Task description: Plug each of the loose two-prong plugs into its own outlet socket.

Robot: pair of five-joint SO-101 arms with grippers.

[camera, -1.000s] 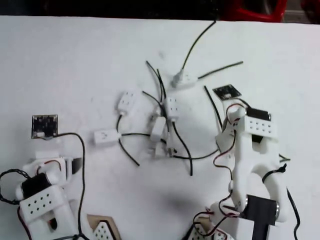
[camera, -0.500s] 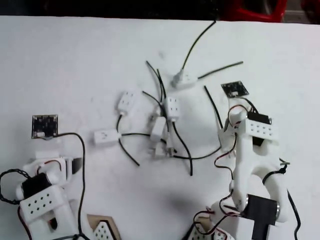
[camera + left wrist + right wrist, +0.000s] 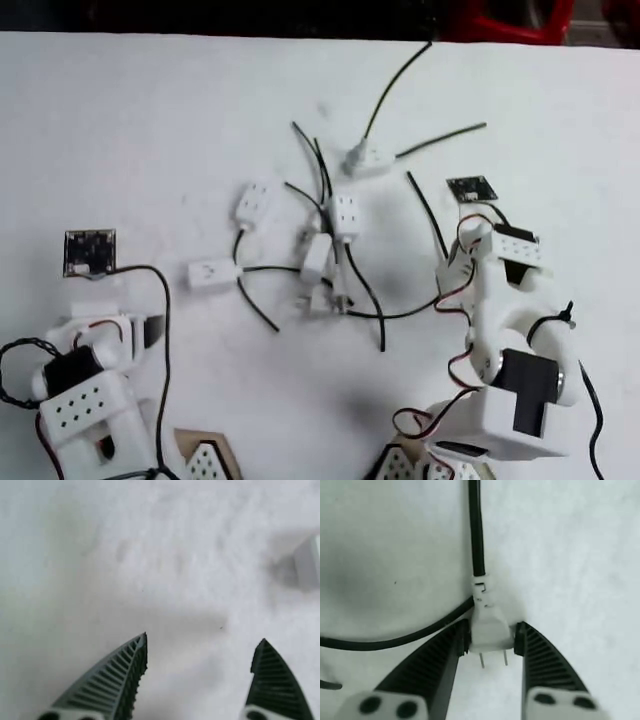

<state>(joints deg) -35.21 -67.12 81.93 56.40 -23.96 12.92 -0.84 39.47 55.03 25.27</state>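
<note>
My right gripper [image 3: 492, 628] grips a white two-prong plug [image 3: 490, 630] by its sides, prongs pointing back toward the wrist. Its black cord [image 3: 477, 535] runs away over the table. In the high view the right arm [image 3: 497, 262] stands at the right and covers that plug. Several white outlet blocks [image 3: 254, 202] [image 3: 211, 273] [image 3: 343, 213] [image 3: 366, 158] lie mid-table among black cords. My left gripper [image 3: 203, 639] is open over bare table, with one white block [image 3: 309, 561] off to the side. The left arm [image 3: 95, 350] sits at the lower left.
A black square circuit board sits on the left arm's wrist end. Tangled black cords [image 3: 365, 290] spread between the blocks and the right arm. A red object [image 3: 505, 18] stands beyond the white table's [image 3: 150, 120] far edge.
The right arm's wrist has shifted slightly to the right and its elbow has swung farther from the front edge. The left arm and the blocks have not moved.
</note>
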